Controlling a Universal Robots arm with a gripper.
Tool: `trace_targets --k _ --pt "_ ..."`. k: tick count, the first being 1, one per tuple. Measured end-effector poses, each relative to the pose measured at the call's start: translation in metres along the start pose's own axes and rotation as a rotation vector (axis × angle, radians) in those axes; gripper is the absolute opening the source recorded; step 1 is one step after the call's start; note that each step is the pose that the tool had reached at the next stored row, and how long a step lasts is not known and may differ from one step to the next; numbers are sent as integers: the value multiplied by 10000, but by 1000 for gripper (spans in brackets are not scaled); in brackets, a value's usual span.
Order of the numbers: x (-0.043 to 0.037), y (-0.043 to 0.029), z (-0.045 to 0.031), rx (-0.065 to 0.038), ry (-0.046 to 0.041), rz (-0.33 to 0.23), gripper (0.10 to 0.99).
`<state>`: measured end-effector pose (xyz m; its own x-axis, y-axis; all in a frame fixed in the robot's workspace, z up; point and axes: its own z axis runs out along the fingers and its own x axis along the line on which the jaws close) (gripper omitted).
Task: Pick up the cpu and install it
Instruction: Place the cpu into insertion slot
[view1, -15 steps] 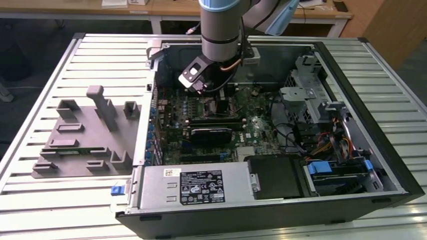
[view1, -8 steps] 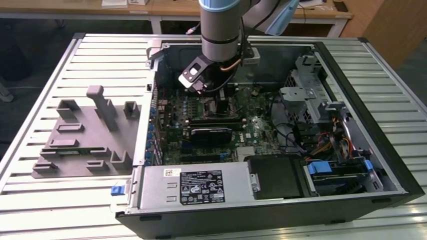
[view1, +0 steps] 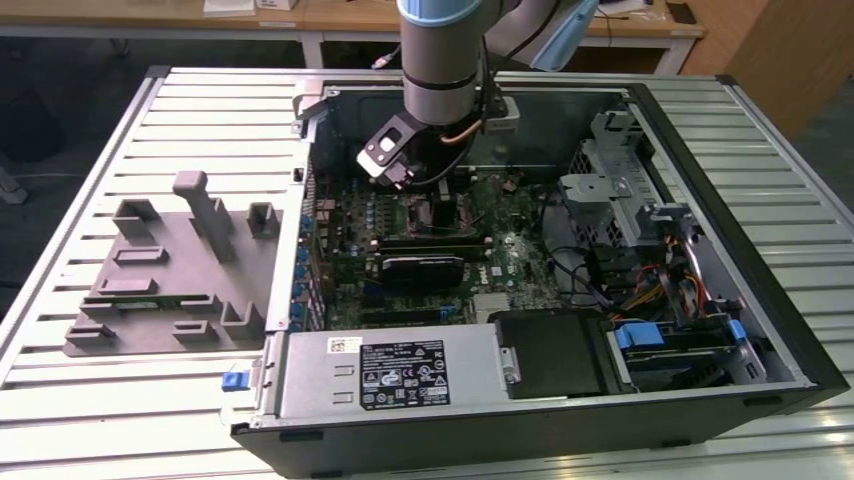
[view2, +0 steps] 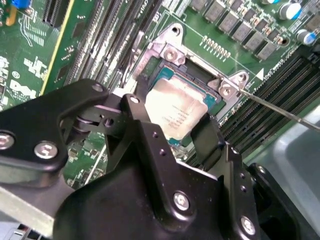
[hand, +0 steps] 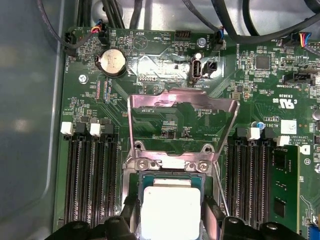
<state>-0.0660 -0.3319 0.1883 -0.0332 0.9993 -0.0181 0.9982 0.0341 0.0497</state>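
The cpu (view2: 176, 111), a flat square chip with a shiny silver top, sits between my gripper's (view2: 170, 119) two black fingers (view2: 134, 106), low in the open socket frame (view2: 170, 54) on the green motherboard (hand: 250, 85). My gripper is open around the cpu's opposite edges. In the first wrist view the cpu (hand: 170, 206) lies just below the raised metal load plate (hand: 182, 106), with my gripper (hand: 170, 214) around it. In the exterior view my gripper (view1: 433, 192) reaches down into the open computer case (view1: 694, 300) over the socket area.
Memory slots (hand: 92, 175) flank the socket on both sides. A thin socket lever (view2: 280, 111) sticks out beside it. A black card (view1: 420, 270), power supply (view1: 387, 370), cables and drive cage (view1: 627, 210) crowd the case. A grey fixture tray (view1: 160, 270) lies outside on the slatted table.
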Motion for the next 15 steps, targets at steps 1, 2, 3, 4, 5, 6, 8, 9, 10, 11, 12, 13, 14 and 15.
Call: trace_targets --k 1,2,3,4,5,6,8,9,10,11,12,13,14,15 --pt "0 0 -2 0 0 -1 612" --pt "0 1 -10 -1 1 0 612" --pt "0 1 -22 -2 2 0 612" --pt "-1 2 -41 0 0 0 612" --pt "-1 3 -62 0 -1 0 612" --pt "-1 4 -85 -1 1 0 612" --pt "-2 6 -110 0 1 -1 612" --pt "-2 6 -110 -1 3 0 612" --pt "-2 6 -110 -1 4 0 612" --pt "-2 6 -110 -1 4 0 612" --pt "-2 6 -110 0 3 -1 612" --pt "-2 6 -110 0 3 0 612" --pt "-2 5 -110 0 3 0 612" --pt "-2 6 -110 0 3 0 600"
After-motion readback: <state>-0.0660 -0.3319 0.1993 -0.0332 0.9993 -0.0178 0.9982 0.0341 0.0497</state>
